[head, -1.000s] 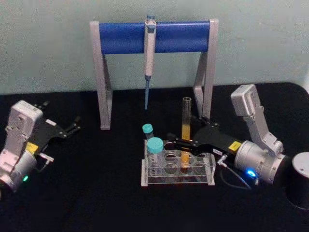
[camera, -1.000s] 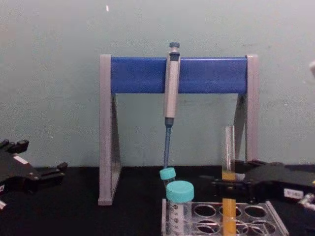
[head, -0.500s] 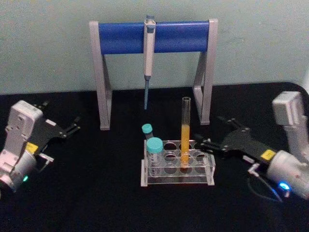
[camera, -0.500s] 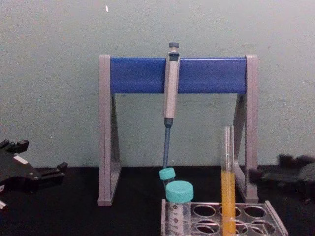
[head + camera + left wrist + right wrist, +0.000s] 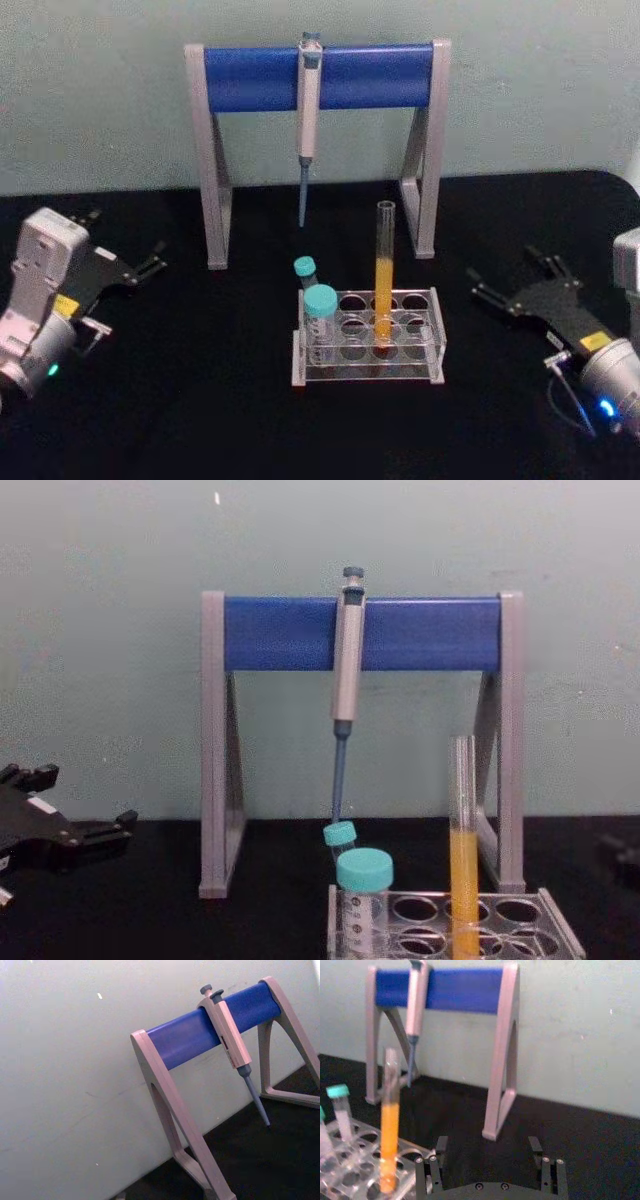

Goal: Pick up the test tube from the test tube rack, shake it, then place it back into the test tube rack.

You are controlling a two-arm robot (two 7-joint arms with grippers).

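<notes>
Tube (image 5: 384, 268) upright in rack (image 5: 367, 338) mid-bench, free of any grip, so likely already returned. Right gripper (image 5: 508, 285) well apart to the right, fingers spread, empty. Left gripper (image 5: 147, 268) parked far left, fingers spread wide, idle.

A: What was altered in the last second?

B: The right gripper (image 5: 503, 282) was withdrawn from the test tube (image 5: 384, 270). A second ago its fingers were already open around the tube just above the test tube rack (image 5: 368, 340); half a second ago they stood just beside the rack.

A: And now?

B: The fingers are spread, and the tube and rack are left well apart from the fingertips, ahead of them and off to one side in the right wrist view.
</notes>
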